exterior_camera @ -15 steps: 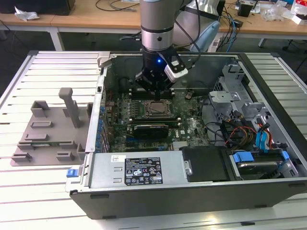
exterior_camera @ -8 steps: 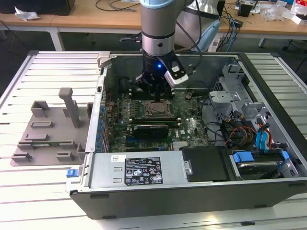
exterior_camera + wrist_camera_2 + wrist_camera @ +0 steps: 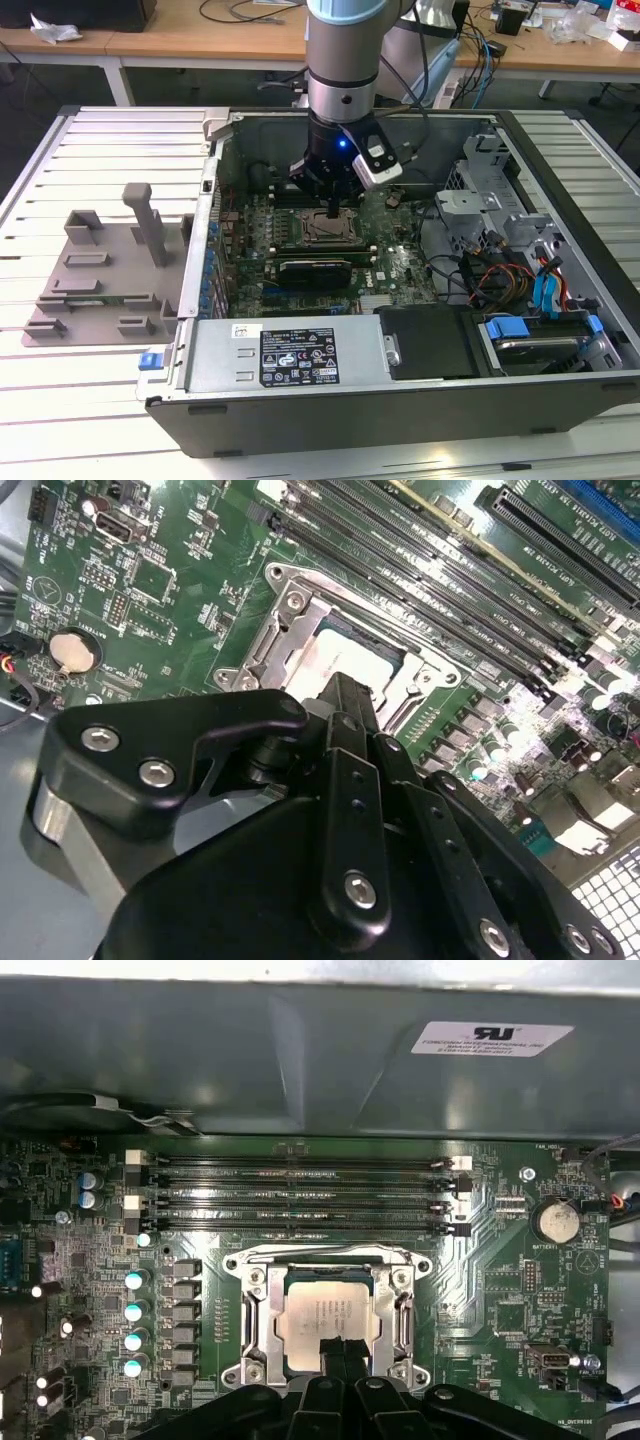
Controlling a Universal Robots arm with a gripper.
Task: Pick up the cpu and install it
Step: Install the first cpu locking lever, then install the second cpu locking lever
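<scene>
The gripper (image 3: 331, 212) is seen lowered into the open computer case (image 3: 560, 400), directly over the socket frame (image 3: 325, 232) near the middle of the motherboard (image 3: 400, 265) in the exterior view. In the first wrist view the cpu (image 3: 328, 1318) is observed lying flat inside the metal-rimmed socket frame (image 3: 250, 1310), metal top plate facing up; being square, it has no distinct long axis, and its edges run parallel to the frame and to the memory slots (image 3: 300, 1195) beside it. The fingertips (image 3: 342, 1352) are drawn close together over one edge of the cpu, not touching it; it is not gripped. In the second wrist view the cpu (image 3: 335, 660) is partly hidden behind the gripper (image 3: 345, 695). The grey fixture (image 3: 100, 280) rests outside the case, at the exterior view's left.
</scene>
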